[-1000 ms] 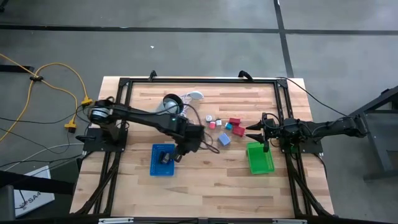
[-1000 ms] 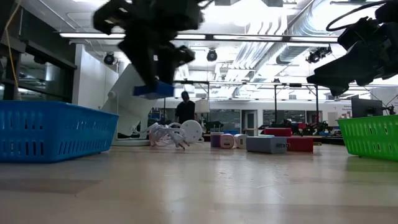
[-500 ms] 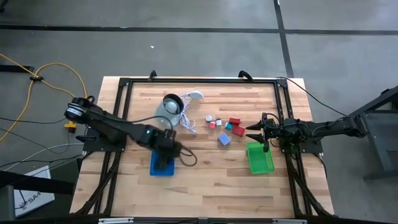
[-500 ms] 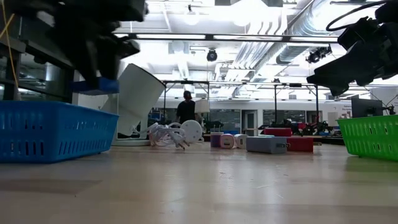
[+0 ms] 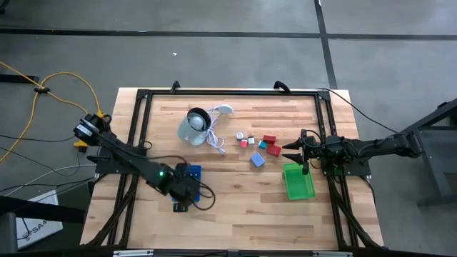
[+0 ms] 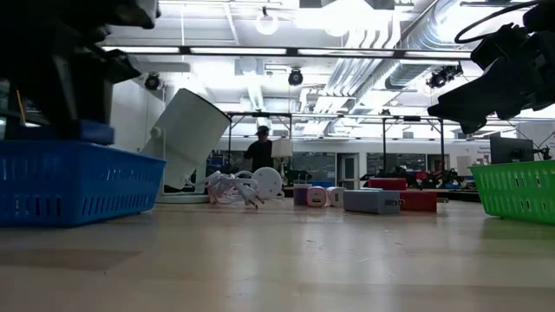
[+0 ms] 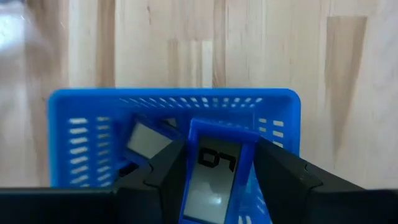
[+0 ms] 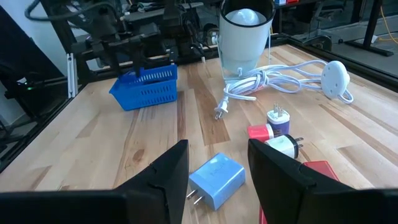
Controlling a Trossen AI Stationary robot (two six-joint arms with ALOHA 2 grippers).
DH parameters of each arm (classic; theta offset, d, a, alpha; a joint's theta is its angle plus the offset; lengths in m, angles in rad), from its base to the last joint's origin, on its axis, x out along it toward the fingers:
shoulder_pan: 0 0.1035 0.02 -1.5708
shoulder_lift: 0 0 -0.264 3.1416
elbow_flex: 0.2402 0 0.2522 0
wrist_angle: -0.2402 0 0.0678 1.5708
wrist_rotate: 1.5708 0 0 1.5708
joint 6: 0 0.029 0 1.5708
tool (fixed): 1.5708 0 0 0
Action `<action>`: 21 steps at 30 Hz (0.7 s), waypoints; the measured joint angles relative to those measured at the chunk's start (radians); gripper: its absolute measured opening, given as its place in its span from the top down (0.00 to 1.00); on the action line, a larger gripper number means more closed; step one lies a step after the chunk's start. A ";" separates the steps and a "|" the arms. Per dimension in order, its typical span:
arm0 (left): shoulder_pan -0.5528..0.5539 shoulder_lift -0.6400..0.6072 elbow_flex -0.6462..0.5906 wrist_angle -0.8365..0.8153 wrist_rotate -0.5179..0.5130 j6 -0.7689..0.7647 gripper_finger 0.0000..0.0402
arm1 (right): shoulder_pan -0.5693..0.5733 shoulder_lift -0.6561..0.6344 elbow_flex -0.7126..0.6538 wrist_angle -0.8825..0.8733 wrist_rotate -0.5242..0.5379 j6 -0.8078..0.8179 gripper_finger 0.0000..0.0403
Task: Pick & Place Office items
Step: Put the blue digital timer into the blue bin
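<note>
The left gripper (image 7: pixel 214 180) has its fingers (image 7: pixel 168 171) closed on a blue block (image 7: pixel 214 171) with a pale face and a dark mark, gripping it by its two long sides so it hangs flat-faced and can drop cleanly. It holds the block just above the blue basket (image 7: pixel 93 102), over the space between its walls. Another pale-faced piece (image 7: pixel 144 140) already lies inside, so this looks like the placing step, with release not yet made. From above, the left arm reaches low and long across the near left of the worktop (image 5: pixel 235 207), its wrist bent down over the basket (image 5: pixel 194 171); the basket is largely hidden there, so how centred the block sits is hard to judge.

The right gripper (image 8: pixel 214 162) waits with fingers parted and empty, above the worktop beside the green basket (image 5: pixel 298 182), pointing toward the remaining items: a pale-blue block (image 8: pixel 217 177), a white plug piece (image 8: pixel 280 144), a red-and-purple piece (image 8: pixel 267 127) and a red block (image 8: pixel 320 171). They lie clustered mid-worktop, near the grey-white round object (image 8: pixel 245 40) and its cord (image 8: pixel 273 81).
</note>
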 joint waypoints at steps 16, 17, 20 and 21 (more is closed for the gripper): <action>-0.045 0.059 -0.001 0.027 -0.023 -0.133 0.59 | 0.000 0.000 0.000 0.000 0.000 0.000 0.62; -0.045 0.059 -0.001 0.027 -0.023 -0.136 0.59 | 0.000 0.000 0.000 0.000 0.000 0.000 0.62; -0.045 0.059 -0.001 0.027 -0.023 -0.142 0.59 | 0.000 0.000 0.000 0.000 0.000 0.000 0.62; -0.045 0.059 -0.001 0.027 -0.023 -0.143 0.59 | 0.000 0.000 0.000 0.000 0.000 0.000 0.62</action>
